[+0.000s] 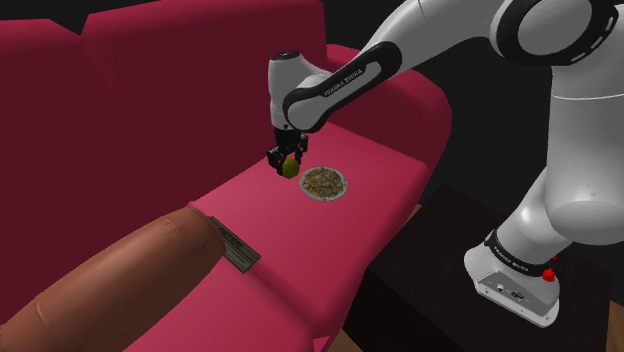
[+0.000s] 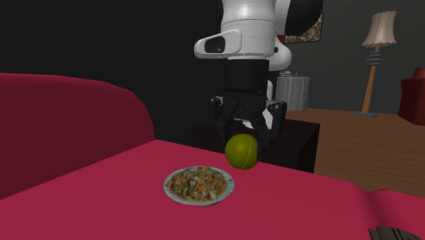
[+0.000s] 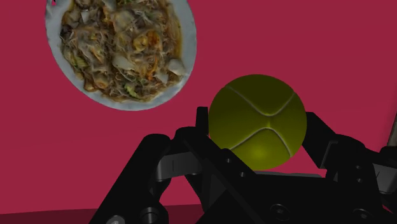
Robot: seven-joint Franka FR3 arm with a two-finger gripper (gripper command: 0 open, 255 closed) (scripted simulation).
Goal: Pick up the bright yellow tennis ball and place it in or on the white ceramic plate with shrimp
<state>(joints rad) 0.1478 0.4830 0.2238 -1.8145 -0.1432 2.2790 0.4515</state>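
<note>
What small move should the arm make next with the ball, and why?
Probably shift the hand sideways until the ball hangs over the plate. The hand clasps the ball above the red cushion, beside the plate, not over it; releasing now would likely miss.

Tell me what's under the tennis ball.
Red sofa cushion shows beneath the tennis ball clasped in the gripper; the plate of food lies to one side. The patch directly below is hidden by the ball.

There is one yellow-green tennis ball (image 2: 242,151), one white plate (image 2: 166,185) of mixed food, one red sofa (image 1: 330,240), one brown bolster (image 1: 110,280), one dark flat object (image 1: 235,250), one floor lamp (image 2: 378,41), one framed picture (image 2: 304,30) and one robot arm (image 1: 560,100).
</note>
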